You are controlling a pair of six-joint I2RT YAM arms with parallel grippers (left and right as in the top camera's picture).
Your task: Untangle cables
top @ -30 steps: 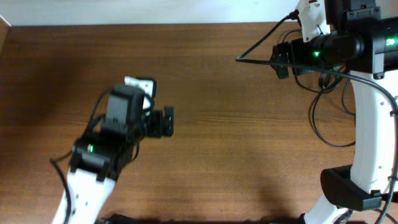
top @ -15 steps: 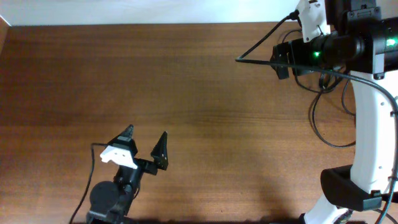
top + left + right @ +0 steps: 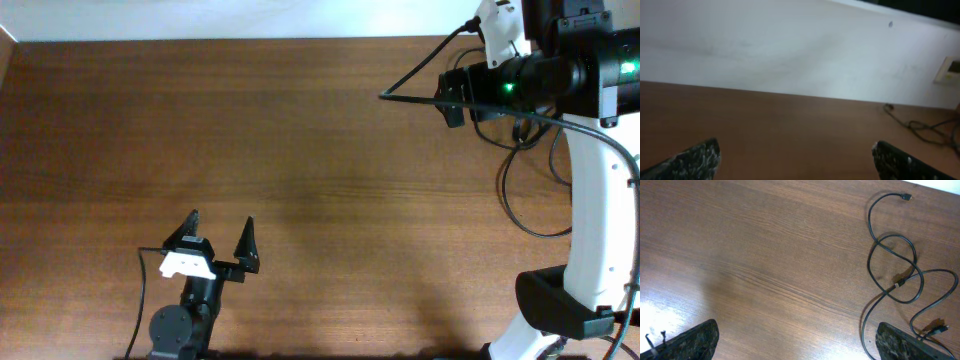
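The thin cables [image 3: 898,284] look light and limp, best pinched near a plug end, while the left gripper [image 3: 218,238] and the right gripper [image 3: 796,335] both stand wide, empty.

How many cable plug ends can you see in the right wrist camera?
3. The top plug lies near the upper edge; the middle plug sits below it, about halfway down; the lower-right plug lies near the bottom edge. More may lie outside the view.

No readable text, label, brand, number or sign anywhere: table, arms, wall all unmarked.
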